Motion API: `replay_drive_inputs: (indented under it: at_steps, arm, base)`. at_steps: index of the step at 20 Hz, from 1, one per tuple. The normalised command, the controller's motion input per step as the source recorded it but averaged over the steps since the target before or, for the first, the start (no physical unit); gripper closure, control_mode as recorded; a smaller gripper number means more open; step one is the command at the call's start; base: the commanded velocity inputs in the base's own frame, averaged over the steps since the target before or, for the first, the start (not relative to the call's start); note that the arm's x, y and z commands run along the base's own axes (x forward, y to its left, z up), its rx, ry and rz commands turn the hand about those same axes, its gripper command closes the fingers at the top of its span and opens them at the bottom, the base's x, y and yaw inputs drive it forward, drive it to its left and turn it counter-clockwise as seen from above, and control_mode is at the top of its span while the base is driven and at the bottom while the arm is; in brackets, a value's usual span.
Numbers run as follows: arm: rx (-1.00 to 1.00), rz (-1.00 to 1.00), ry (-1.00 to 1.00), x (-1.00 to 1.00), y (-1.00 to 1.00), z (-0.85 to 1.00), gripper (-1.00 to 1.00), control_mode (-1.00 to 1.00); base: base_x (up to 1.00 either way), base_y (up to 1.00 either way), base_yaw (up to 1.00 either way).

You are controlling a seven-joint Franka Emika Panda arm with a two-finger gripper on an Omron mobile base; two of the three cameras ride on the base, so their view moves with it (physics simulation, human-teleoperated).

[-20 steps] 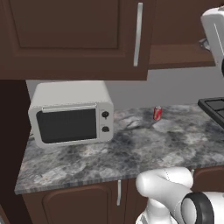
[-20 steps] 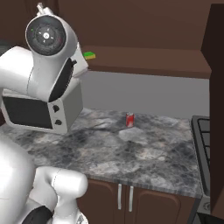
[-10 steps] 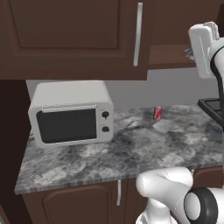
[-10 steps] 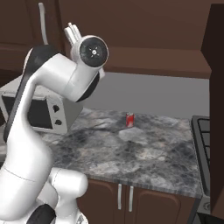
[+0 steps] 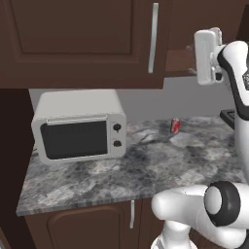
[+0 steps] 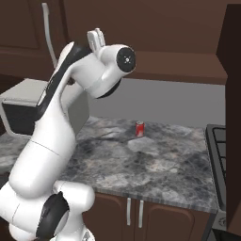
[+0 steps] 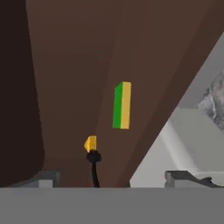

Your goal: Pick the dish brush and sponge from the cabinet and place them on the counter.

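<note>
Now we find the sponge (image 7: 121,105) near the middle of the hand view, green face beside its yellow layer, lying on the brown shelf (image 7: 78,65) inside the cabinet (image 5: 82,44). Just below and left of it in that frame sits the dish brush (image 7: 92,151), a yellow head on a thin black handle that runs toward the bottom edge. The two are near each other but apart. Neither is held.

The end effector (image 7: 116,177) shows its two grey fingertips (image 7: 43,178) at the bottom of the hand view, standing wide apart with nothing between them. In the left base view the hand (image 5: 208,56) hangs at the upper right, level with the open cabinet.

Below, the desk (image 5: 146,170) carries a white microwave (image 5: 78,129) at left and a small red can (image 5: 175,125) toward the back.

We judge that the pick has not begun. The brush handle lies closest to the fingertips, so reaching for the sponge could knock the brush aside or off the shelf. The sponge is thin and flat, so a closing that comes in too high may slip over it. The cabinet's lower edge is close to the hand, and a careless approach could strike it.
</note>
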Motion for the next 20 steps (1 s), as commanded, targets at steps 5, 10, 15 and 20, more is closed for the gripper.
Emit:
replay_drive_inputs:
  at_steps: [5,10,15,20]
  arm:
    - [0.17,0.09,0.16,0.85,0.21,0.00,-1.00,-1.00]
    - [0.08,0.18,0.13,0.13,0.60,-0.01,-1.00,-1.00]
    - [0.02,0.15,0.05,0.00,0.73,0.00,-1.00,-1.00]
    - [0.02,0.13,0.03,0.00,0.66,-0.02,-1.00,-1.00]
  base:
    - [0.00,0.00,0.00]
    - [0.00,0.00,0.00]
    - [0.00,0.00,0.00]
    - [0.00,0.00,0.00]
